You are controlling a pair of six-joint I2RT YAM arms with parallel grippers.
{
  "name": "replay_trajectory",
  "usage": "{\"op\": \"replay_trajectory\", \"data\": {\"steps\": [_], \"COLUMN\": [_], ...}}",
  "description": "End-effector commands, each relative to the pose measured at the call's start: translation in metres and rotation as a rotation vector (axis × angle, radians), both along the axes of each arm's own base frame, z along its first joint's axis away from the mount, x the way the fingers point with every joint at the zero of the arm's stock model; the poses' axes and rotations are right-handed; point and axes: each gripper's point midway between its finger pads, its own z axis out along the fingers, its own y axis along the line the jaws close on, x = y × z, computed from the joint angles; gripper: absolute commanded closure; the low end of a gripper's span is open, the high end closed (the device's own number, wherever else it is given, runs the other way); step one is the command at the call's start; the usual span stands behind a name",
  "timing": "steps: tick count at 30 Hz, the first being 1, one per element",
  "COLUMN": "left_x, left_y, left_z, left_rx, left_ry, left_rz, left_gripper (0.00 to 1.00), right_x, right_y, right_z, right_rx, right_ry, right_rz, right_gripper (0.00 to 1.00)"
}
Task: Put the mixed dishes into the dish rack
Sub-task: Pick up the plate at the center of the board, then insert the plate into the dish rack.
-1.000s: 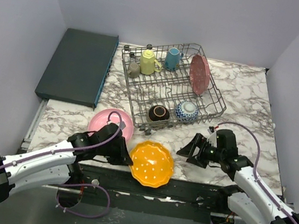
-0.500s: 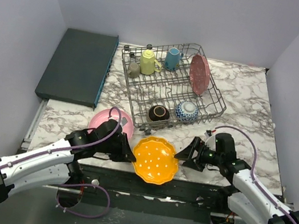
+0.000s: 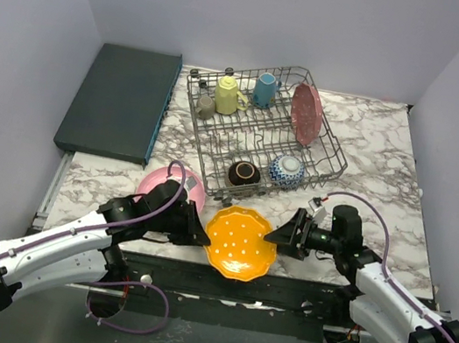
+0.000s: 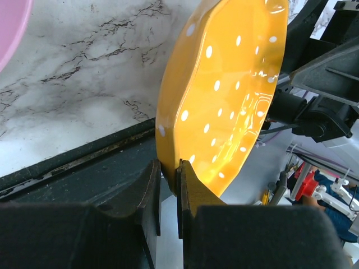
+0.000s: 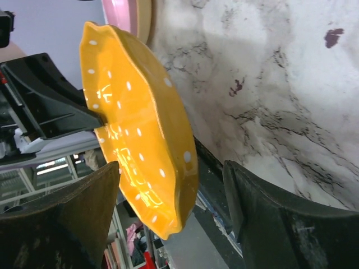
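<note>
Ops: left gripper (image 3: pixel 196 237), what is it doing?

Eng: It is clamping down narrow on the rim of the orange white-dotted scalloped plate (image 3: pixel 240 243). In the left wrist view both fingers (image 4: pixel 148 190) are pinching the plate's edge, one on each face. The plate is standing tilted over the dark near edge of the table.

Ops: And the right gripper?

Eng: The right gripper (image 3: pixel 285 235) is gaping wide, with its jaws straddling the opposite rim of the same plate. In the right wrist view that rim is sitting between the fingers (image 5: pixel 73 213). I cannot tell whether they are touching it.

Ops: Where is the plate sitting relative to the rack?

Eng: It is sitting between the two grippers at the near edge of the white-and-grey marble table (image 3: pixel 375 153). That is just in front of the grey metal wire dish rack (image 3: pixel 207 150), not in it.

Ops: What is the rack carrying?

Eng: It is carrying a yellow mug (image 3: pixel 228 95), a blue mug (image 3: pixel 265 89), a grey-green mug (image 3: pixel 206 106), a dark red plate (image 3: pixel 305 114) standing on edge, a small brown bowl (image 3: pixel 244 173) and a blue-white bowl (image 3: pixel 287 170).

Ops: Anything else lying around?

Eng: A round pink plate (image 3: pixel 160 184) is lying flat on the marble under the left arm, near the rack's front corner. A flat dark teal rectangular slab (image 3: pixel 122 99) is lying left of the rack.
</note>
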Motion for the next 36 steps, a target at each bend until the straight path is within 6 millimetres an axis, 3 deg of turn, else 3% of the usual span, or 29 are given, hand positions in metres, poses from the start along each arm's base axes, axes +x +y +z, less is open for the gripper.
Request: {"op": "replay_trajectory", "data": {"steps": [1, 15, 20, 29, 36], "left_x": [0.006, 0.009, 0.009, 0.012, 0.013], "left_y": [-0.026, -0.029, -0.03, -0.03, -0.03], "left_z": [0.065, 0.068, 0.066, 0.058, 0.053], "left_rx": [-0.204, -0.211, -0.211, -0.189, -0.172], "left_ry": [-0.113, -0.126, -0.122, -0.118, -0.118], "left_rz": [-0.052, -0.052, -0.054, -0.046, -0.047], "left_gripper": [1.0, 1.0, 1.0, 1.0, 1.0], "right_x": [-0.003, -0.004, -0.004, -0.006, -0.006], "right_y": [0.008, 0.016, 0.017, 0.019, 0.019], "right_z": [0.015, 0.037, 0.043, 0.062, 0.067], "right_rx": [0.086, 0.201, 0.23, 0.28, 0.281], "right_ry": [-0.026, -0.058, -0.073, -0.12, -0.139], "right_rz": [0.044, 0.074, 0.082, 0.098, 0.102], "right_gripper": [0.21, 0.25, 0.31, 0.46, 0.67]}}
